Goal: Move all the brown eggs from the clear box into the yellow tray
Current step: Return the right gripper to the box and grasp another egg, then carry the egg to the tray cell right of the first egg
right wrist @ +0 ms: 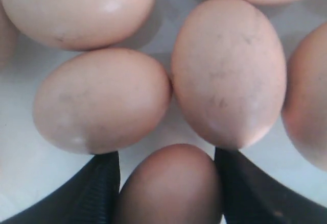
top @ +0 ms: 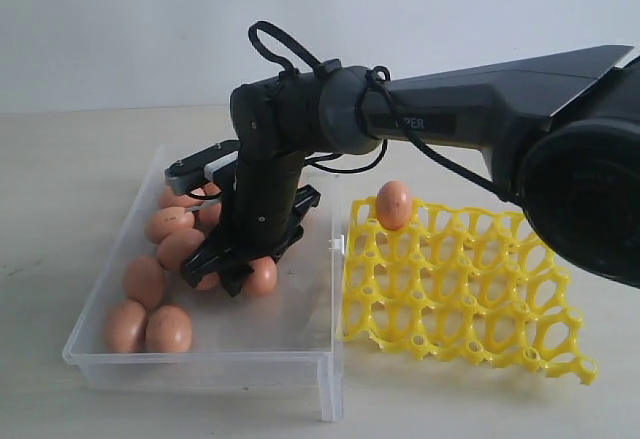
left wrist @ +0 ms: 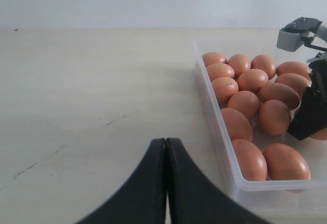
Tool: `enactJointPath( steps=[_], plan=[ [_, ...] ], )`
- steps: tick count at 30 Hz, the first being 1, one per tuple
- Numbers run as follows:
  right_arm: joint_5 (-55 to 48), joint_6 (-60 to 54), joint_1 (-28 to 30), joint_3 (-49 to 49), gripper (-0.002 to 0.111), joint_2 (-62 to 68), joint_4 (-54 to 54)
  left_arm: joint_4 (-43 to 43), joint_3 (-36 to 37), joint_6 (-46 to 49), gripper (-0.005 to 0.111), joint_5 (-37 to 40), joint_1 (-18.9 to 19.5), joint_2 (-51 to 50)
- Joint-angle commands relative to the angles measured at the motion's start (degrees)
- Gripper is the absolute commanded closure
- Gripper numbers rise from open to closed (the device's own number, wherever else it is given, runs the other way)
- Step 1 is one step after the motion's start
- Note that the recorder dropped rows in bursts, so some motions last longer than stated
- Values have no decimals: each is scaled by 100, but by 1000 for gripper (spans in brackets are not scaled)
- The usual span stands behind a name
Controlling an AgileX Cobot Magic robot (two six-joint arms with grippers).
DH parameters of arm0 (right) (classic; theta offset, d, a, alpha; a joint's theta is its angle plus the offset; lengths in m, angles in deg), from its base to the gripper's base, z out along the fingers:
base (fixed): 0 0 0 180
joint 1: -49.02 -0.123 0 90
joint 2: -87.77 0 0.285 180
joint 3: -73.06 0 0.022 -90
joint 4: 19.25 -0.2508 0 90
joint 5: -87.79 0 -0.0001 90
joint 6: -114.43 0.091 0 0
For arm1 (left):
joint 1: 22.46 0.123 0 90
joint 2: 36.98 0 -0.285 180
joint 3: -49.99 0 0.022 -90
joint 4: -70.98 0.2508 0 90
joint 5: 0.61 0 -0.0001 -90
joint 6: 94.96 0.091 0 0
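Several brown eggs lie in the clear box on the left. One brown egg sits in a far corner cup of the yellow tray, to the right of the box. My right gripper reaches down into the box among the eggs. In the right wrist view its fingers press both sides of one egg, which still rests low in the box. My left gripper is shut and empty, over bare table beside the box.
The yellow tray lies flat, its near-left edge beside the clear box's wall. The right arm stretches across above the tray. Eggs crowd close around the right gripper's fingers. Bare table surrounds the box and tray.
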Motion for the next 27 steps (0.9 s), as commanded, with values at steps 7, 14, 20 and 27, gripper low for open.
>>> enactJointPath(
  steps=[7,14,20,27],
  plan=[
    [532,-110,-14,-148,108,-887,3,-14,-23,12,107,-22,6,32],
    [2164,-86,-14,-1667,108,-2195,3,-14,-23,12,107,-22,6,32],
    [4293,102,158,-3828,108,-3632,3,-14,-23,12,107,-22,6,32],
    [6346,185,786,-5703,108,-4607,-360,-14,-23,12,107,-22,6,32]
  ],
)
